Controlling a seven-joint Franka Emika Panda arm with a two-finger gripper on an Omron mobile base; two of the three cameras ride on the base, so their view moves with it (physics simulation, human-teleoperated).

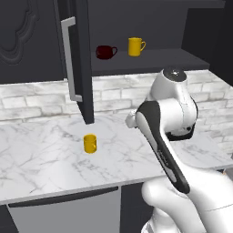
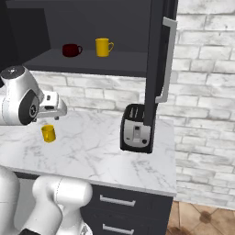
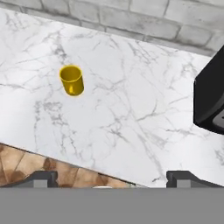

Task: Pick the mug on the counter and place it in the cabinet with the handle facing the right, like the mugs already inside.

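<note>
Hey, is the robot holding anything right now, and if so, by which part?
Nothing is held. The gripper has its jaws open with only floor tiles and the counter's edge between them, and the yellow mug stands apart on the marble, untouched.

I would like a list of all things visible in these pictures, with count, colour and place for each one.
mug: one, golden-yellow, upright on the counter, left of the arm.
counter: one, white marble with grey veins, below the cabinet.
cabinet: one, dark charcoal, on the wall, doors open.
cabinet doors: two, dark, each with a silver bar pull, swung open.
dark red mug: one, on the cabinet shelf, handle to the right.
lemon-yellow mug: one, on the shelf right of the red one, handle to the right.
toaster: one, black, on the counter partly behind the right door.
brick wall: pale grey, behind the counter.
drawers: dark, under the counter.
gripper: one, dark tips, open, above the counter, holding nothing.
</note>
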